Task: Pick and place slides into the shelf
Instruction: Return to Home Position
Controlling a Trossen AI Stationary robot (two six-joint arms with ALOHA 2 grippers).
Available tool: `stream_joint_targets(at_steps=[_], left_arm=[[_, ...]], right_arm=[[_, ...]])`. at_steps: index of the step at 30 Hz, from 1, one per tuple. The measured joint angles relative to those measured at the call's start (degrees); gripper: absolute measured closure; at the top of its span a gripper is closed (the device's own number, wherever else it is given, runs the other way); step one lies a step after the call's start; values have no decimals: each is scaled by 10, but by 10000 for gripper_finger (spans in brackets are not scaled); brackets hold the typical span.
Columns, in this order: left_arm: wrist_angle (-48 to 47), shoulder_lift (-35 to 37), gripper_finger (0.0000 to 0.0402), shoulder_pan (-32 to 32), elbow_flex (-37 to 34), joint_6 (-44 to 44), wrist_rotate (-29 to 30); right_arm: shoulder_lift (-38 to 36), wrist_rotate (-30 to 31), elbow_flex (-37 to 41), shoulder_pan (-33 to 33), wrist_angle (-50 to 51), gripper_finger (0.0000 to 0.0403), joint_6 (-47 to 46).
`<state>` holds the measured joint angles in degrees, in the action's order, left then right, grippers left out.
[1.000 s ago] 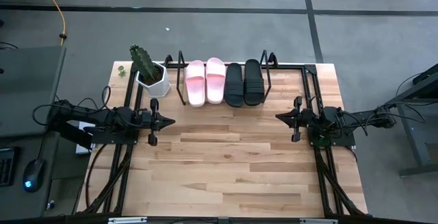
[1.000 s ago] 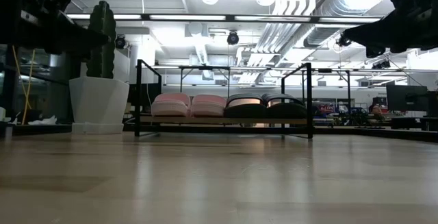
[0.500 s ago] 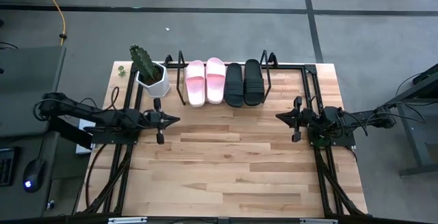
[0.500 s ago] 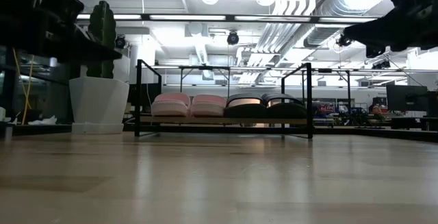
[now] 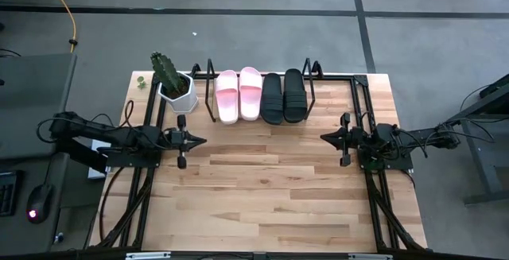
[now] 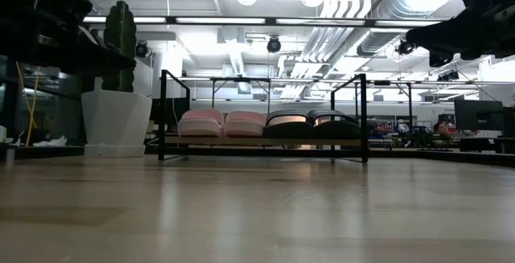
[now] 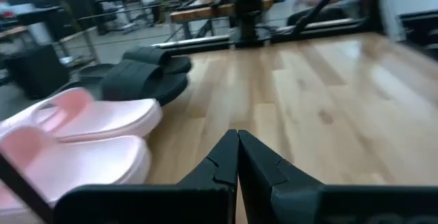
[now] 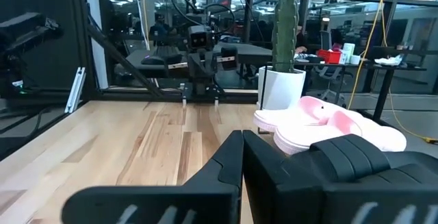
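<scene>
My left claw (image 5: 200, 140) hangs over the left part of the table (image 5: 262, 204). Its two fingers are pressed together and there is nothing between them. My right claw (image 5: 323, 136) hangs over the right part, and its fingers are also closed together with nothing held. The two claws point toward each other and are well apart.

All four slides are on the shelf (image 5: 311, 75). It stands at the far edge of the table, beyond both claws and between them. The two pink slides (image 5: 238, 95) lie side by side on the part nearer to my left claw. The two black slides (image 5: 283, 96) lie just beside them, nearer to my right claw. All four lie flat on the wooden board in one row. A cactus (image 5: 164, 67) in a white pot (image 5: 180, 93) stands just beside the end of the shelf, beyond my left claw.
</scene>
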<state>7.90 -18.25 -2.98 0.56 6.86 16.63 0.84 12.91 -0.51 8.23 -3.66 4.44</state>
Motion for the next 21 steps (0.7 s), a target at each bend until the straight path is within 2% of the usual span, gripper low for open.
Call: stream_joint_targets(at_steps=[11, 14, 21], left_arm=[[-60, 150, 401, 0, 0, 13, -97], [-64, 168, 401, 0, 0, 18, -121], [-64, 169, 401, 0, 0, 18, -121]], right_arm=[[0, -21, 0, 0, 0, 403, 12], [0, -23, 0, 0, 3, 403, 16], [0, -22, 0, 0, 10, 403, 21]])
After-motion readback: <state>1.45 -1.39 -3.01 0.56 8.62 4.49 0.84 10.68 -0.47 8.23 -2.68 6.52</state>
